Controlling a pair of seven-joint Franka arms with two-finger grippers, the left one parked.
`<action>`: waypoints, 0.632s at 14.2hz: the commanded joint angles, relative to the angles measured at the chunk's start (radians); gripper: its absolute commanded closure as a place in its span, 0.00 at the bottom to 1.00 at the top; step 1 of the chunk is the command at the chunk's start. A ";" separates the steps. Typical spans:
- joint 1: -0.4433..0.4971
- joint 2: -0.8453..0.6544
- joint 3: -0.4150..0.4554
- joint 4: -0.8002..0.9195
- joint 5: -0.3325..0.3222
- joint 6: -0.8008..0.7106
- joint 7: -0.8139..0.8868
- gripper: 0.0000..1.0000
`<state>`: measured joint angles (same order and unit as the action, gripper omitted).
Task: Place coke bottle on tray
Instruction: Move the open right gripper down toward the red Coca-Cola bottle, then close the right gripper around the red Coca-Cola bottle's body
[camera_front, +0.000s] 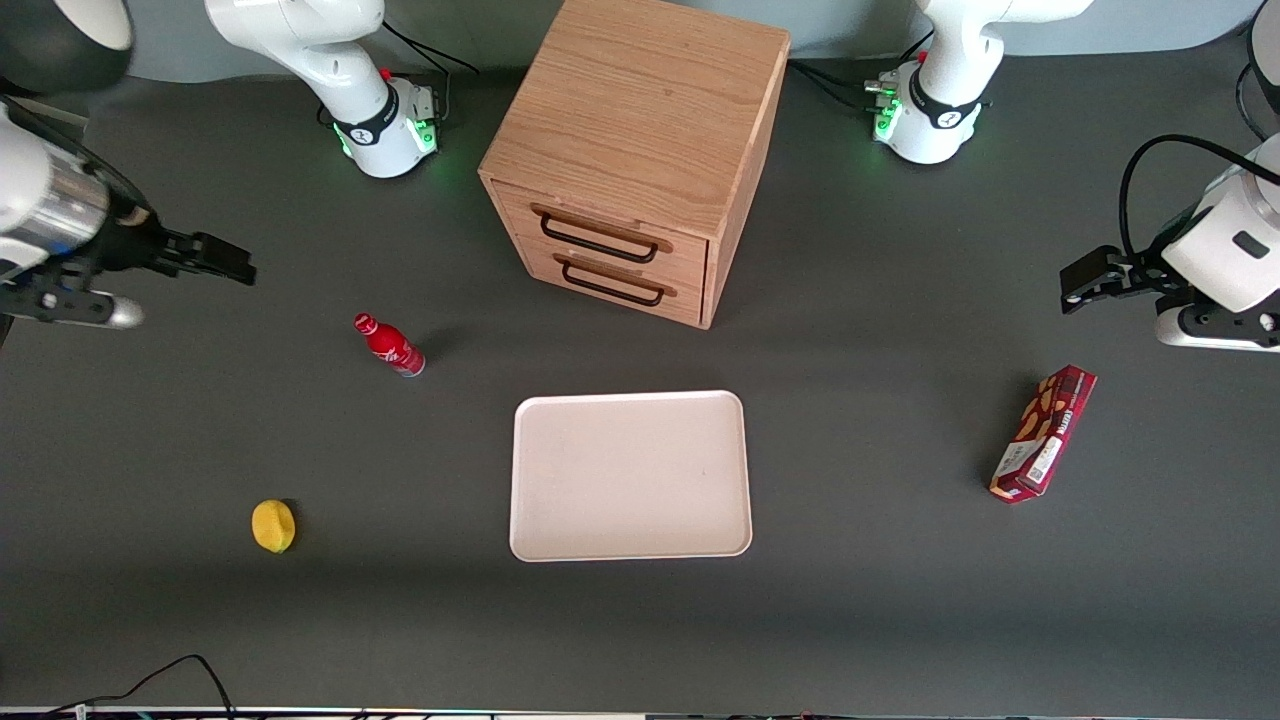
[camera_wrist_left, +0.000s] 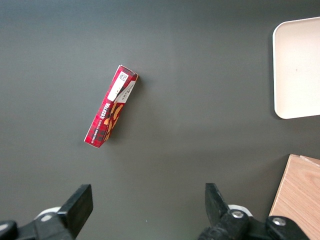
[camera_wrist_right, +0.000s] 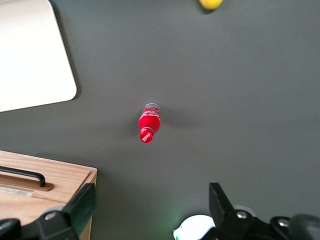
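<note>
Spread claw (camera_front: 215, 258) hangs at ten o'clock from the upright bottle (camera_front: 390, 346); the tray (camera_front: 630, 475) lies at the bottle's four o'clock on the tabletop (camera_front: 900, 600).

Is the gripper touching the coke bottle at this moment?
Apart. In the front view the gripper hangs open, well clear of the coke bottle, with bare table between them.
</note>
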<state>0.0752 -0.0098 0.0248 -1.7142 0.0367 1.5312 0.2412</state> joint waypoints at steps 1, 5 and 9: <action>0.008 -0.036 0.035 -0.250 0.020 0.211 0.059 0.00; 0.005 -0.035 0.095 -0.514 0.019 0.573 0.116 0.00; 0.006 -0.029 0.096 -0.663 0.005 0.777 0.109 0.00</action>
<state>0.0808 -0.0038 0.1238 -2.3010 0.0388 2.2295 0.3426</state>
